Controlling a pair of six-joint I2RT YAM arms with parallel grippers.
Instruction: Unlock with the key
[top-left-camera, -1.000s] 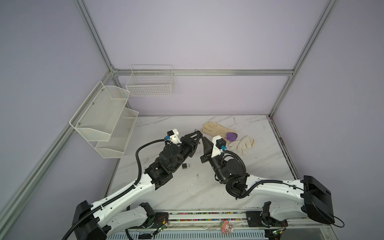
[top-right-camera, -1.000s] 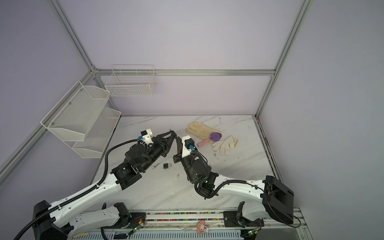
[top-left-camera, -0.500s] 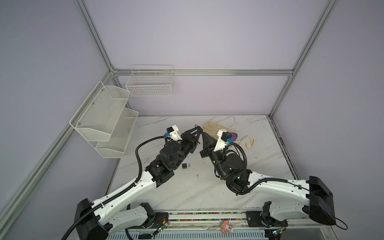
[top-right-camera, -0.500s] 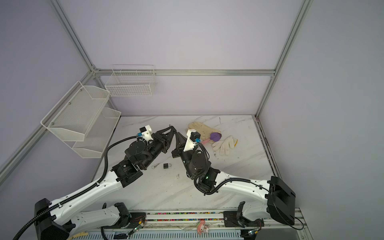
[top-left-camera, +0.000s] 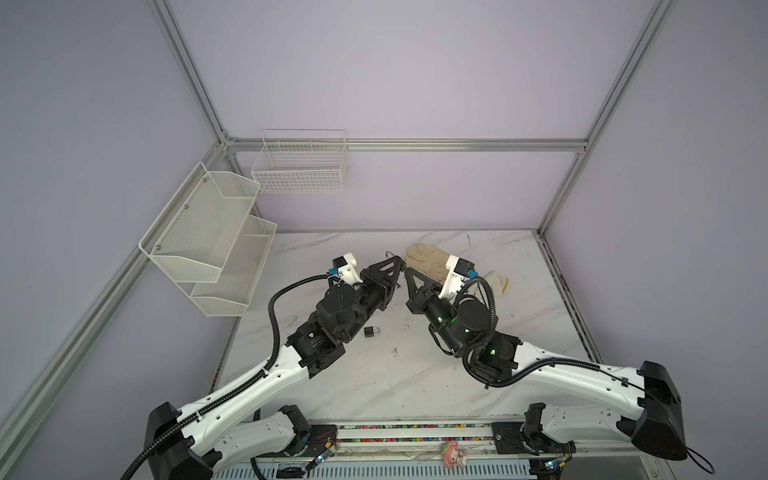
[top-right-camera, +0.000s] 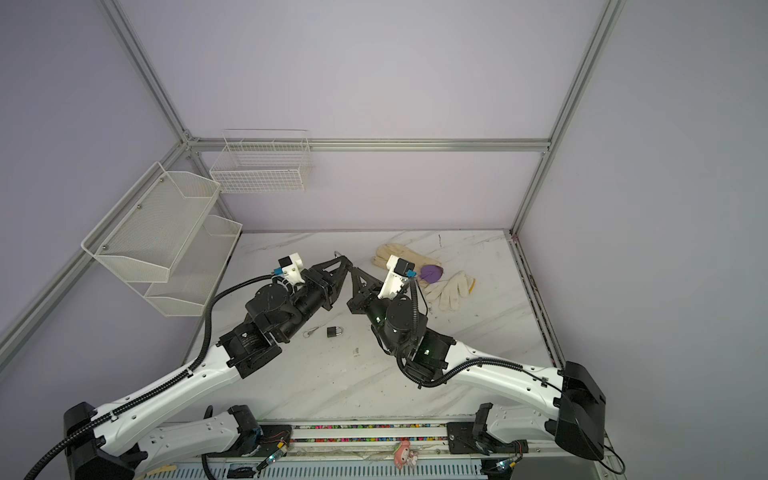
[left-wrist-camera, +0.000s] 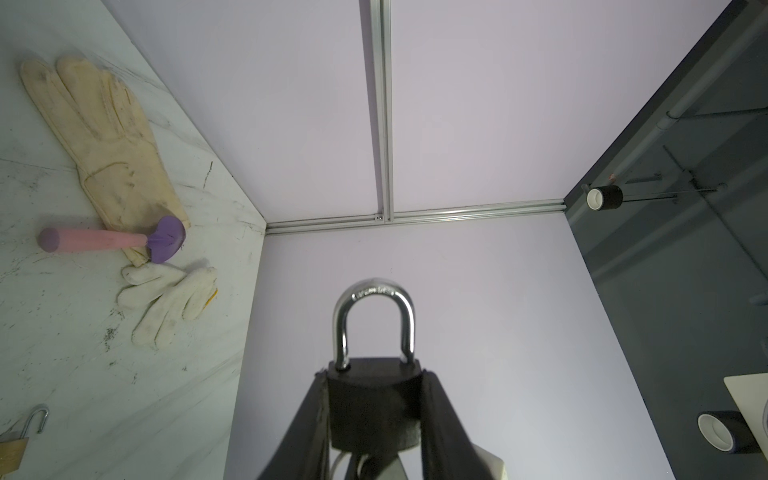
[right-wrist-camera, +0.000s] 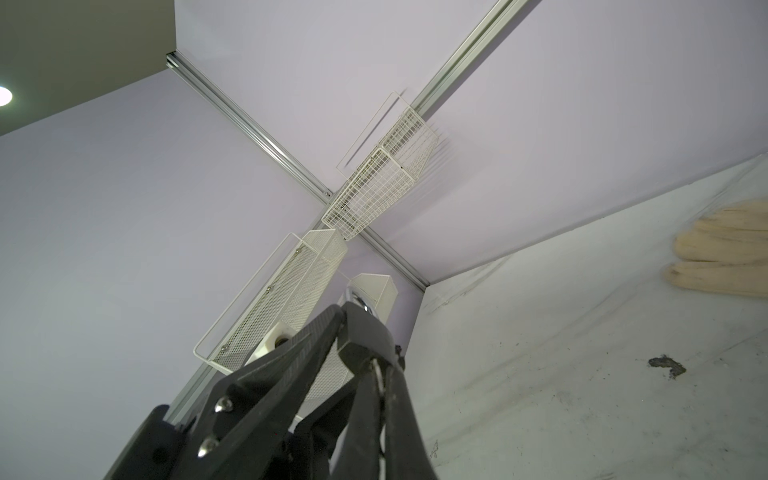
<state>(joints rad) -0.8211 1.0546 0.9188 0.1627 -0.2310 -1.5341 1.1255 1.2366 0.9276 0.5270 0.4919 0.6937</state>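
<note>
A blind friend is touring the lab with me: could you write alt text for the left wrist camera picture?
A black padlock with a closed silver shackle is clamped in the left gripper, against a lilac wall. On the marbled table lie a cream glove, a white glove, a pink-handled purple tool and a brass padlock, its shackle open.

The padlock (left-wrist-camera: 374, 411) has a matt black body and a shackle (left-wrist-camera: 374, 291) of glossy polished metal. On the smooth, scuffed marble-look table (left-wrist-camera: 62, 353) lie a grubby leather-like glove (left-wrist-camera: 108, 137) and a white cloth knit glove (left-wrist-camera: 166, 303). The basket (top-left-camera: 299, 178) is white-coated wire.
</note>
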